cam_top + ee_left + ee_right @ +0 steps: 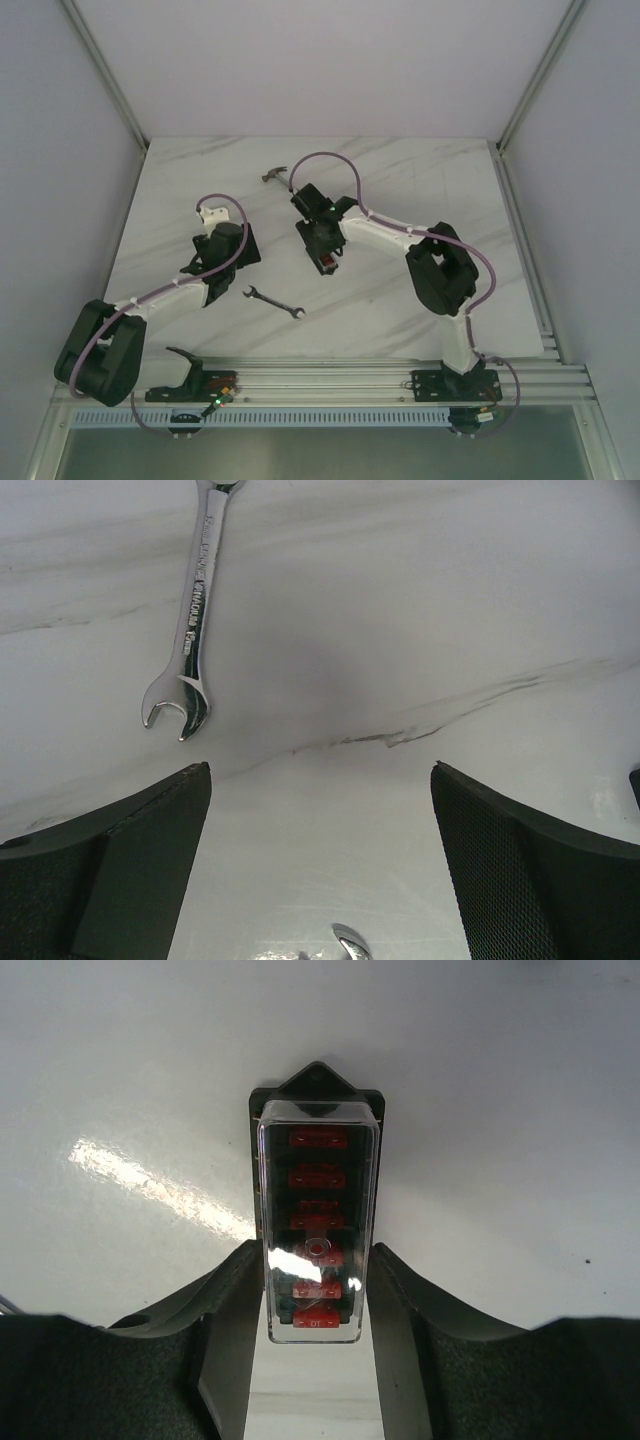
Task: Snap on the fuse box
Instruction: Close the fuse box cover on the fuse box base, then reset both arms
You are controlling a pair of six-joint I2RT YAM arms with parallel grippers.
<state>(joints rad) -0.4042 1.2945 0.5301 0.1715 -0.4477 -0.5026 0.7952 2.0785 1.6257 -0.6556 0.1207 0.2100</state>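
The fuse box (316,1190) is a small black box with a row of red fuses under a clear cover. It lies on the white marble table (420,190). My right gripper (315,1290) is down over it, with its two fingers pressed against the long sides of the clear cover. In the top view the fuse box (326,263) shows just under the right gripper (321,252), near the table's middle. My left gripper (320,780) is open and empty over bare table, to the left of the fuse box (232,262).
A silver open-ended wrench (273,301) lies between the two arms; its head shows just beyond the left fingers (190,630). A small hammer (275,174) lies at the back, behind the right gripper. Metal rails run along the table's sides and front.
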